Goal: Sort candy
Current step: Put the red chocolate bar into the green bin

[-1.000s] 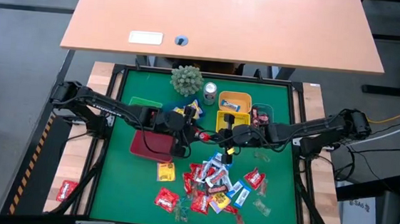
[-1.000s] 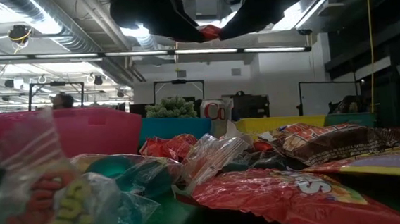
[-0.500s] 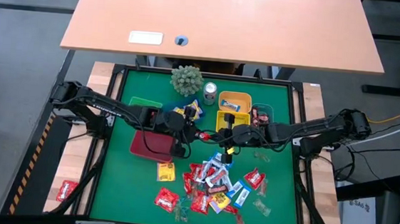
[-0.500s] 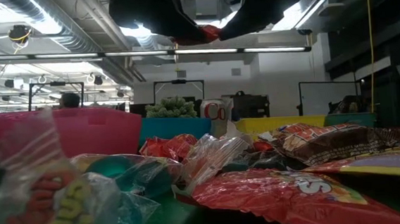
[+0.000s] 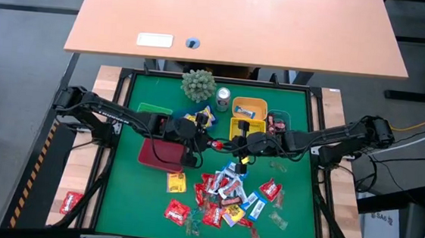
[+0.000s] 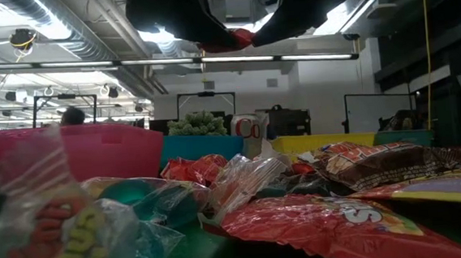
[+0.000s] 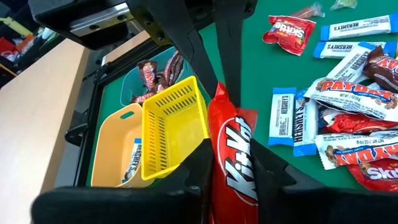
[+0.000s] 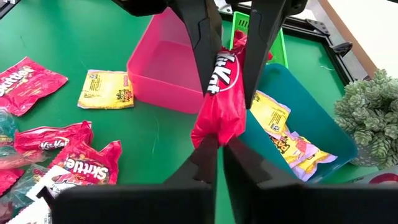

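Green matting (image 5: 137, 204) covers your tray, with a tan desk (image 5: 235, 22) filling the upper part of the high frame. At the frame's centre your left gripper (image 5: 209, 143) and right gripper (image 5: 233, 146) meet tip to tip over one red KitKat bar (image 5: 217, 144). Both sets of fingers are closed on it: the left pinches one end (image 7: 233, 158), the right the other end (image 8: 217, 118). That bar hangs above the mat, between the pink bin (image 5: 160, 154) and the yellow basket (image 5: 242, 127). Your remaining candy pile (image 5: 225, 196) lies lower centre, well below both grippers.
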You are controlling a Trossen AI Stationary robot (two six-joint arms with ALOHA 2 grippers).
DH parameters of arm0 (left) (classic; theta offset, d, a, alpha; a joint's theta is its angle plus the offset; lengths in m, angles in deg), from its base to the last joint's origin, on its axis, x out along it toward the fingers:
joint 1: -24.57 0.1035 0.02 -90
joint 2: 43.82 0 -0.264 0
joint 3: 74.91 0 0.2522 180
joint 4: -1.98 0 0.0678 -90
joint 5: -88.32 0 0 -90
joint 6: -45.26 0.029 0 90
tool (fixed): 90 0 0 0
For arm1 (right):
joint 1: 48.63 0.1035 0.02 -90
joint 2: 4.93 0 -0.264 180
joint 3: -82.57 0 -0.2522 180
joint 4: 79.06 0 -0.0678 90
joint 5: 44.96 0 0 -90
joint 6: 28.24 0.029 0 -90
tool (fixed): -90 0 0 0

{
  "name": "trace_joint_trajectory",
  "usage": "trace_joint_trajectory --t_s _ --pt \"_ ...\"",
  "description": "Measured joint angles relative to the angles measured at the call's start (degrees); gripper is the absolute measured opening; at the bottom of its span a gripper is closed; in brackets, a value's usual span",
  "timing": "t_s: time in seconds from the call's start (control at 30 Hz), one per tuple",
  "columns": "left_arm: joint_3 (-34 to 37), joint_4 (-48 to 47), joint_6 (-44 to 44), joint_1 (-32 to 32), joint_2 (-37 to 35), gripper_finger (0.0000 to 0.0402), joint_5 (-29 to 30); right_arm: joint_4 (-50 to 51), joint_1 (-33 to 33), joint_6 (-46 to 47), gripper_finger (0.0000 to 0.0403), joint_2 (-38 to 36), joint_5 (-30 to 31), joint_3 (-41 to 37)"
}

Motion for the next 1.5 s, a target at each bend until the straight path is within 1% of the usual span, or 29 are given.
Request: trace_joint_trajectory --t_s 0.1,0.23,0.3,0.4,0.5,0.73,0.87,1.0,1.17,1.3,1.5 --pt "0.0 0.0 -0.31 0.02 0.0 0.006 0.03 0.08 0.0 0.0 0.0068 0.0 -0.18 0.0" --pt "0.0 -0.51 -4.12 0.02 0.0 0.006 0.44 0.28 0.05 -0.02 0.0121 -0.07 -0.2 0.0" --pt "0.0 -2.54 -6.09 0.07 -0.25 0.006 1.38 1.5 0.07 -0.04 0.0138 -0.49 -0.18 0.0" --pt "-0.01 -8.23 -9.48 0.28 -1.61 0.006 4.33 4.36 0.07 -0.04 0.0155 -1.55 -0.18 0.0" --pt "-0.04 -17.91 -15.12 1.09 -3.29 0.006 6.43 8.07 0.07 -0.04 0.0159 -2.67 -0.23 0.0" --pt "-0.04 -43.95 -33.11 4.38 -4.24 0.006 6.78 14.65 0.07 -0.04 0.016 -3.26 -1.09 -0.04" --pt "-0.02 -53.86 -40.5 5.64 -3.94 0.006 8.03 16.24 0.07 -0.04 0.016 -3.13 -1.36 -0.04" --pt "-0.02 -58.45 -44.61 6.23 -3.93 0.006 10.78 16.1 0.07 -0.04 0.016 -3.13 -1.38 -0.04" --pt "-0.02 -65.73 -46.65 7.15 -3.93 0.006 13.62 17.73 0.07 0.0 0.016 -3.13 -1.41 -0.04" --pt "-0.02 -70.88 -47.79 9.36 -3.93 0.006 16.06 18.61 0.07 0.46 0.016 -3.13 -1.53 -0.04" --pt "-0.02 -71.67 -47.84 12.08 -3.93 0.006 20.3 18.82 0.07 0.61 0.016 -3.13 -1.53 -0.04"
